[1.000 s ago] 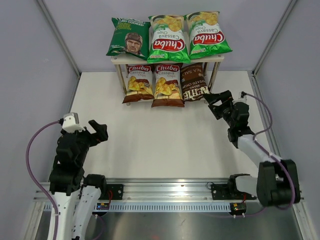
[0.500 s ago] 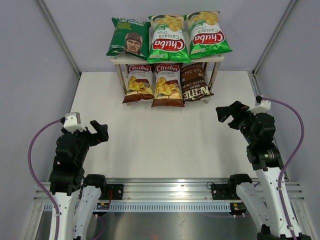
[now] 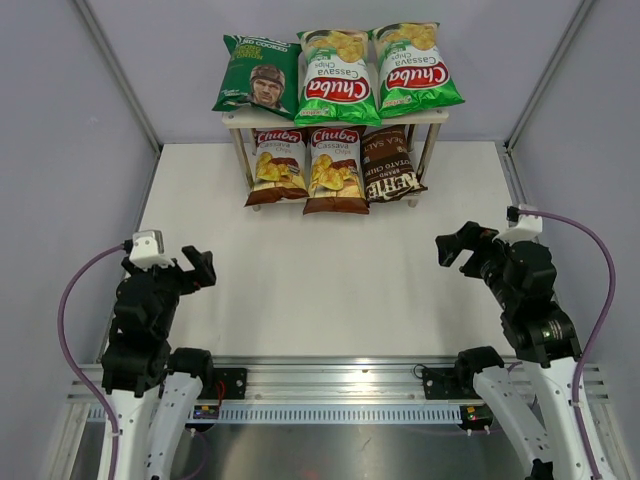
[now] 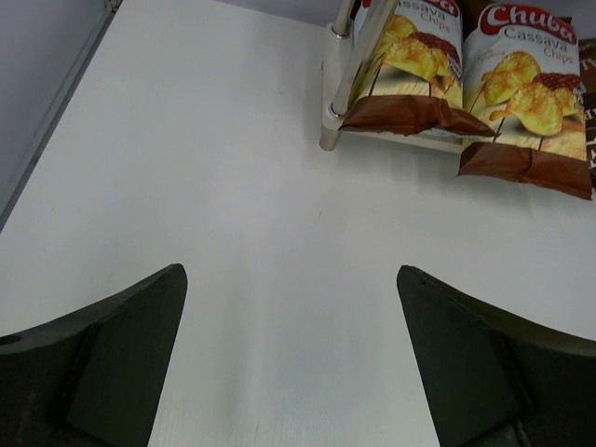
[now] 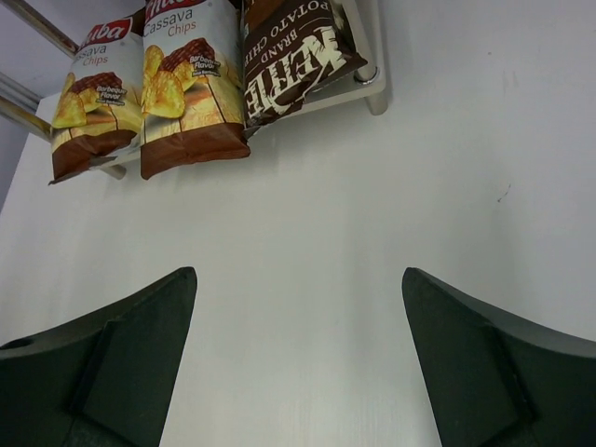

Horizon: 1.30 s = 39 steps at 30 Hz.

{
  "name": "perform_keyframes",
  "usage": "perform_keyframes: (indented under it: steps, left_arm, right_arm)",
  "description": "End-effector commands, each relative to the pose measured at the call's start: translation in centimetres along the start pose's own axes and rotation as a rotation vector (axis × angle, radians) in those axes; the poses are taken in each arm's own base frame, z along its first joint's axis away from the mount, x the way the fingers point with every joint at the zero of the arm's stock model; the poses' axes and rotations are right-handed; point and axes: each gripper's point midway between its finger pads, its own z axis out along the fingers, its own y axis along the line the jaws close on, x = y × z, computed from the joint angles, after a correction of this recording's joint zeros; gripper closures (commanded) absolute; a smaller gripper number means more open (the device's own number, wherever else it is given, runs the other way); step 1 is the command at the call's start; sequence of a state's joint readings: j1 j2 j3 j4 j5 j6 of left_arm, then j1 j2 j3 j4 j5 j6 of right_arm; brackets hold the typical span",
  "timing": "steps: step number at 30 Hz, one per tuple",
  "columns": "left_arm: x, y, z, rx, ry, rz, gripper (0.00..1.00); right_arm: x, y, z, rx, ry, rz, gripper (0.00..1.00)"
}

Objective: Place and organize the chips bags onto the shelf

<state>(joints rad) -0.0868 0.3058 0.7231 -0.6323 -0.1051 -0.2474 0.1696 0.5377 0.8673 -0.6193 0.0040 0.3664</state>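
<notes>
The shelf [image 3: 236, 118] stands at the far middle of the table. On its top board lie a dark green bag with a man's face [image 3: 258, 76] and two bright green Chuba bags [image 3: 336, 78] [image 3: 414, 68]. Below lean two brown-and-white Chuba bags [image 3: 279, 165] [image 3: 335, 170] and a dark brown Kettle bag [image 3: 391, 165]. My left gripper [image 3: 195, 265] [image 4: 290, 271] is open and empty over the near left of the table. Over the near right, my right gripper [image 3: 458, 245] [image 5: 299, 272] is open and empty, well short of the Kettle bag [image 5: 293, 60].
Grey walls close the table on the left, right and back. A metal rail [image 3: 340, 378] with both arm bases runs along the near edge. Purple cables [image 3: 70, 290] [image 3: 595, 260] loop off each wrist. White tabletop [image 3: 330, 280] lies between the grippers and the shelf.
My right arm has drawn back from the Kettle bag at the shelf's lower right to the near right side. The left arm has shifted only slightly. Both grippers stay open.
</notes>
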Motion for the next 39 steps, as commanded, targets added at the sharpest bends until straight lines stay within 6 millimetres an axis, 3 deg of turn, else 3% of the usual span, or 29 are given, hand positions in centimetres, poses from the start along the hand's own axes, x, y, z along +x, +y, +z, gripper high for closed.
perform_keyframes:
  steps: [1,5,16,39]
  left_arm:
    - [-0.9,0.4,0.3,-0.015,-0.071,0.053,0.01]
    - [-1.1,0.5,0.2,-0.01,-0.103,0.069,0.01]
    - [-1.0,-0.6,-0.9,0.067,-0.135,0.069,0.01]
    - [-1.4,-1.3,-1.9,0.118,-0.179,0.072,0.01]
  right_arm:
    - [-2.6,-0.5,-1.3,0.062,-0.081,-0.084,0.01]
    - [-2.9,0.4,-1.9,0.012,-0.093,-0.121,0.01]
    - [-2.8,-1.0,-3.6,0.051,-0.146,-0.147,0.0]
    - [-2.3,-1.7,-3.9,0.069,-0.18,-0.105,0.0]
